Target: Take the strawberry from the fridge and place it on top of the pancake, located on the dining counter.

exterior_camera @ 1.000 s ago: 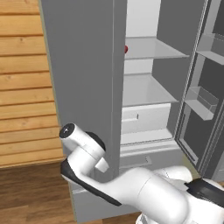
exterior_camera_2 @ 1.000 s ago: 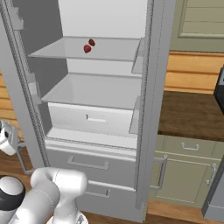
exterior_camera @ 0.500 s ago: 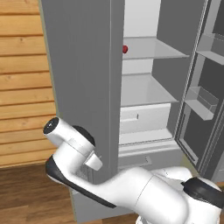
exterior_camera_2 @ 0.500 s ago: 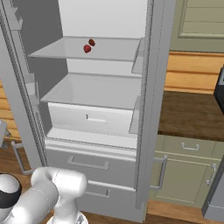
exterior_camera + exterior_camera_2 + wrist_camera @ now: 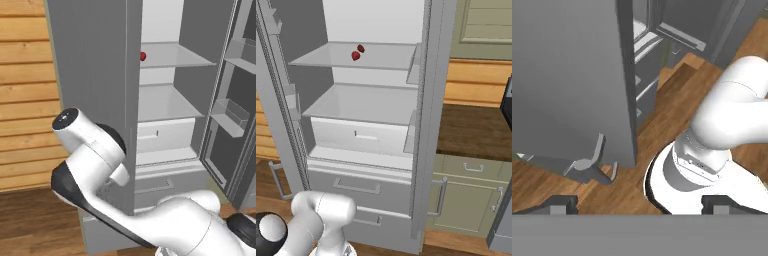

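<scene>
The hand (image 5: 639, 202) is standing spread wide and gripping nothing, its two dark fingertips (image 5: 559, 204) poking up far apart with bare wooden floor (image 5: 677, 85) showing between them. Just ahead of the hand, and slightly to the side, the big grey fridge door (image 5: 567, 75) is standing open, its lower edge and bar handle (image 5: 592, 160) hanging close above the floor; the hand is near that handle but not touching it. Beyond the door edge the fridge (image 5: 421, 125) is gaping open, so the pale shelves and the two bottom drawers (image 5: 358, 187) are showing. Well away from the hand, high up inside, the strawberry (image 5: 356, 56) is sitting on the upper shelf (image 5: 381, 55), toward the front; the left base camera is catching it as a red spot (image 5: 143, 56) peeking past the door's edge. Right behind the strawberry, nearly touching, a darker red-brown item (image 5: 361, 48) is lying on the same shelf. Under that shelf a second shelf and a white inner drawer (image 5: 363, 136) are sitting. Farther out, past the fridge's far side, a dark brown tabletop (image 5: 473, 132) is running over pale green cabinets (image 5: 466, 200), and wooden planking (image 5: 25, 100) is lining the wall beside the open door.
</scene>
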